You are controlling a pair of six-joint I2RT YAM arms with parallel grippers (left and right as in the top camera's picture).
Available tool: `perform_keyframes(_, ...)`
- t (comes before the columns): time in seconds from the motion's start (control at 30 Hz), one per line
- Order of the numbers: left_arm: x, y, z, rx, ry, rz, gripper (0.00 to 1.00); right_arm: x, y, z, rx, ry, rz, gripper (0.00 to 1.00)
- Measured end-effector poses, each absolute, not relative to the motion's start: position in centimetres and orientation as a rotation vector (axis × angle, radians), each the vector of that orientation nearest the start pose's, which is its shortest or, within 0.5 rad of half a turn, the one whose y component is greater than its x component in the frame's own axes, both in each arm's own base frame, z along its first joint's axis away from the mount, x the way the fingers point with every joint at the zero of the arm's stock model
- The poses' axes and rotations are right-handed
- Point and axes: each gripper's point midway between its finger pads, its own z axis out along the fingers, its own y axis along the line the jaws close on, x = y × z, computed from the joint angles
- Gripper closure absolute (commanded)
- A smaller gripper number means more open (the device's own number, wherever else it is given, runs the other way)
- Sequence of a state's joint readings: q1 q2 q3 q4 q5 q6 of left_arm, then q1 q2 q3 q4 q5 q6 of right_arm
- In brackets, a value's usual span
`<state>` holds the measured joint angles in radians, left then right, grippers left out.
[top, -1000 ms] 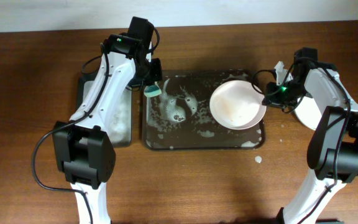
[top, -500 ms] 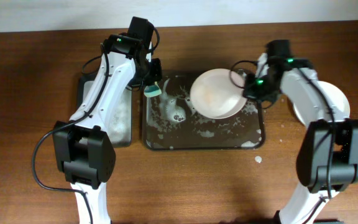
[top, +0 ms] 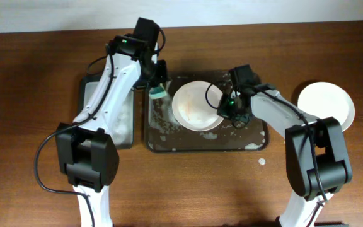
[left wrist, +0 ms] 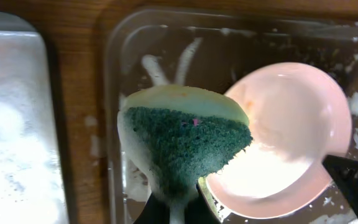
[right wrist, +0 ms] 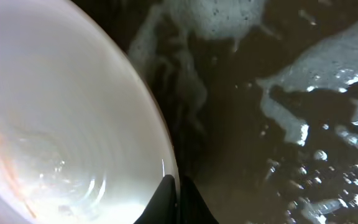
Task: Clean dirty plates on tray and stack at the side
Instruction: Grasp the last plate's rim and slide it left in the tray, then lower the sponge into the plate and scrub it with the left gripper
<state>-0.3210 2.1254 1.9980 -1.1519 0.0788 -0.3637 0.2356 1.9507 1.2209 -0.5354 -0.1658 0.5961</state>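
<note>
Brown wooden table (top: 17, 126) (grain visible), pale wall (top: 43, 12) behind.

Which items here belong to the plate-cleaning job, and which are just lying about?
Job: plate held by right end effector; sponge in left end effector; brown tray; second plate beside it.
Idle: narrow soapy tray, left; foam blob on table.

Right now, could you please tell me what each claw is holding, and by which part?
The left claw pinches the green sponge by one end; the right claw grips the plate by its rim.
</note>
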Motion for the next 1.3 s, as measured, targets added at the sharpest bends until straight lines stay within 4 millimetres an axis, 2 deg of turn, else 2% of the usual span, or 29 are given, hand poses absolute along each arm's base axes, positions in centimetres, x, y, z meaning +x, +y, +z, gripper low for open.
perform_keyframes(0.17,45.0,-19.6,13.3,0.046,2.846,-0.280,0.99,39.5,12.4,0.7,0.498,2.842,0.412,0.96)
perform_keyframes(0.27,45.2,-21.4,12.2,0.100,2.841,-0.288,0.99,39.5,12.4,0.7,0.502,2.841,0.413,0.96)
perform_keyframes(0.37,45.4,-22.8,9.5,0.156,2.864,-0.278,0.99,39.5,12.4,0.7,0.508,2.840,0.414,0.96)
perform_keyframes(0.47,45.1,-23.8,5.6,0.217,2.919,-0.249,0.99,39.5,12.4,0.7,0.509,2.840,0.415,0.96)
perform_keyframes(0.53,44.7,-24.3,3.8,0.257,2.946,-0.233,1.00,39.5,12.4,0.7,0.511,2.839,0.415,0.96)
perform_keyframes(0.6,44.3,-24.7,2.7,0.285,2.964,-0.223,0.99,39.5,12.4,0.7,0.512,2.839,0.415,0.96)
perform_keyframes(0.9,41.9,-28.3,2.1,0.447,2.962,-0.222,1.00,39.5,12.4,0.7,0.518,2.839,0.415,0.96)
perform_keyframes(1.03,41.4,-28.8,1.3,0.467,2.976,-0.213,0.99,39.5,12.4,0.7,0.521,2.839,0.414,0.96)
perform_keyframes(1.2,43.2,-28.4,1.3,0.438,2.914,-0.183,1.00,39.6,12.4,0.7,0.525,2.838,0.415,0.96)
perform_keyframes(1.3,45.6,-27.2,1.5,0.375,2.859,-0.160,0.99,39.6,12.4,0.7,0.525,2.838,0.415,0.96)
